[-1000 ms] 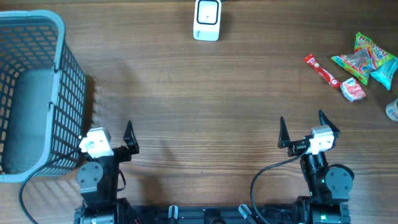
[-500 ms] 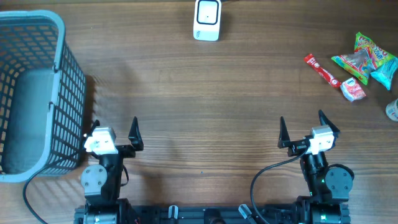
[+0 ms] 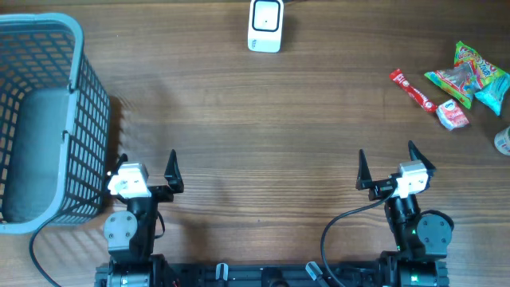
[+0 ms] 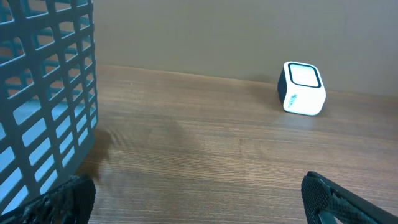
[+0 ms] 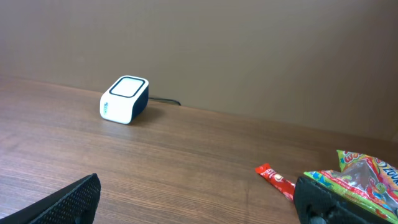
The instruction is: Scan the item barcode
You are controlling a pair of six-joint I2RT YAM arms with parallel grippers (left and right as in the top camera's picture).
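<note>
Left gripper: at the near edge of the table, left of the middle, just beside the near right corner of the basket. Its fingers are spread wide with nothing between them.
Left gripper, change: a second ago it sat a little further left and was turned slightly. It now sits a touch further right and points straight at the far edge. It has not moved in the last half second.
Right gripper: at the near edge, right of the middle, fingers spread wide and empty, tips pointing at the far edge.
Right gripper, change: none, same place and spread as a second ago.
Basket: grey-blue plastic lattice, upright, along the left edge from the near part to the far left corner. Same place as before.
Items: loose cluster by the right edge, in its far half, well apart from both grippers and untouched.
Red stick pack: lies slanted, nearest the table's middle.
Small red-and-white packet: just beside the stick pack's near end.
Green sweets bag: further out, with a blue packet touching it.
White round thing: cut off by the right edge, cannot tell what it is.
Items, change: none.
Barcode scanner: small white box with a dark-framed window on top, at the far edge near the middle, well apart from the items. Unmoved.
</note>
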